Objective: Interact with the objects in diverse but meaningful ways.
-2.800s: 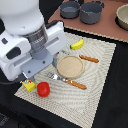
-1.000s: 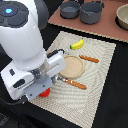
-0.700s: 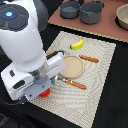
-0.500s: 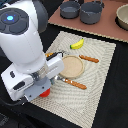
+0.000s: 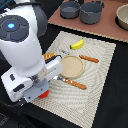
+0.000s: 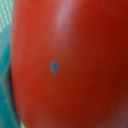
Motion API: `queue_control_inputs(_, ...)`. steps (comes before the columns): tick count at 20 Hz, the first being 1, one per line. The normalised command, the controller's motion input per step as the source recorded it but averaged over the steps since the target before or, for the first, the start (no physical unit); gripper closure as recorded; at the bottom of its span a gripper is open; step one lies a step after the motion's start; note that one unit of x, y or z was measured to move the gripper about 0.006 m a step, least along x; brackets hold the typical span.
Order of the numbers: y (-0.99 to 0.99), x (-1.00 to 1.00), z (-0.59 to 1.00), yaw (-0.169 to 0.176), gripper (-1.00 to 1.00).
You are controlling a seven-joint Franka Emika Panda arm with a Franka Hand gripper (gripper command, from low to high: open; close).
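In the exterior view, your white arm [image 5: 22,50] fills the left side and bends down over the near left corner of the woven placemat [image 5: 100,75]. The gripper is hidden under the arm's body, so you cannot tell whether its jaws are apart or together. A sliver of the red tomato [image 5: 44,93] shows just below the wrist housing, at the mat's near left edge. A round tan plate [image 5: 71,66] sits mid-mat, with an orange-handled utensil [image 5: 76,83] just near of it and another [image 5: 90,59] on its far right side. The yellow banana [image 5: 76,44] lies farther back on the mat. Beyond the mat, two dark grey pots [image 5: 80,10] stand on a brown board [image 5: 107,27].

In the wrist view, the tomato [image 6: 70,65] fills nearly everything, blurred and very close, with a small dark speck on its skin. A teal finger shows at the left edge.
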Motion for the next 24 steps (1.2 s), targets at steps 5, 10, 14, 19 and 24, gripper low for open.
queue_control_inputs(5, 0.03, 0.13, 0.84, 0.0, 1.0)
queue_control_inputs(10, 0.05, 0.08, 0.72, 0.0, 1.0)
queue_control_inputs(14, 0.12, 0.13, 0.64, 0.0, 1.0)
queue_control_inputs(19, 0.45, 0.25, 0.73, 0.05, 1.0)
queue_control_inputs(24, 0.7, 0.45, 0.96, 0.072, 1.0)
